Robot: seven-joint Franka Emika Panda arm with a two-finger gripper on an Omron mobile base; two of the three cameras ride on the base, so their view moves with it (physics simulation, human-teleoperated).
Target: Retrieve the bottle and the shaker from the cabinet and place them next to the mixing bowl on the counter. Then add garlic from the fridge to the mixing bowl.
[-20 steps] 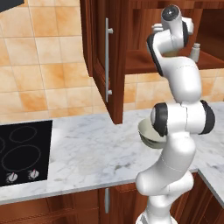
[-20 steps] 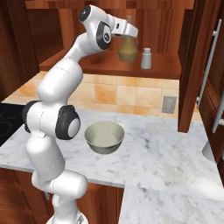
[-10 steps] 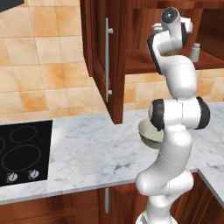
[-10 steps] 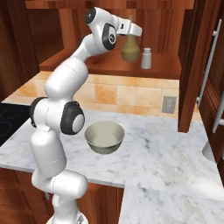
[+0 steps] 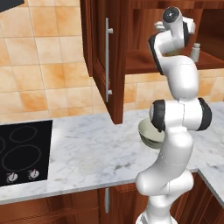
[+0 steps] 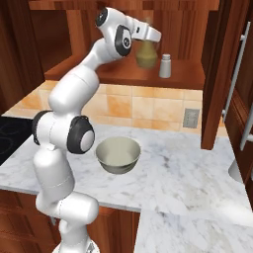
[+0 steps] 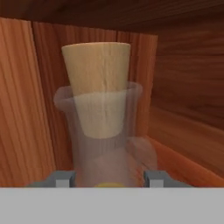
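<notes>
Jaws flank the bottle's thin neck on the cabinet shelf, for lifting out; whether clamped, I cannot tell

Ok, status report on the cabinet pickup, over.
Hand closing around bottle neck on cabinet shelf. Shaker stands just beside it, apart. Mixing bowl waiting on counter.

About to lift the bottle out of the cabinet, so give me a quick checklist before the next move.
1. Gripper around the bottle neck, one fingertip either side: ok.
2. Grip fully closed and firm: cannot tell.
3. Bottle upright, stopper seated: ok.
4. Shaker stands apart from the bottle: ok.
5. Cabinet door swung open: ok.
6. Bare counter beside the mixing bowl: ok.
</notes>
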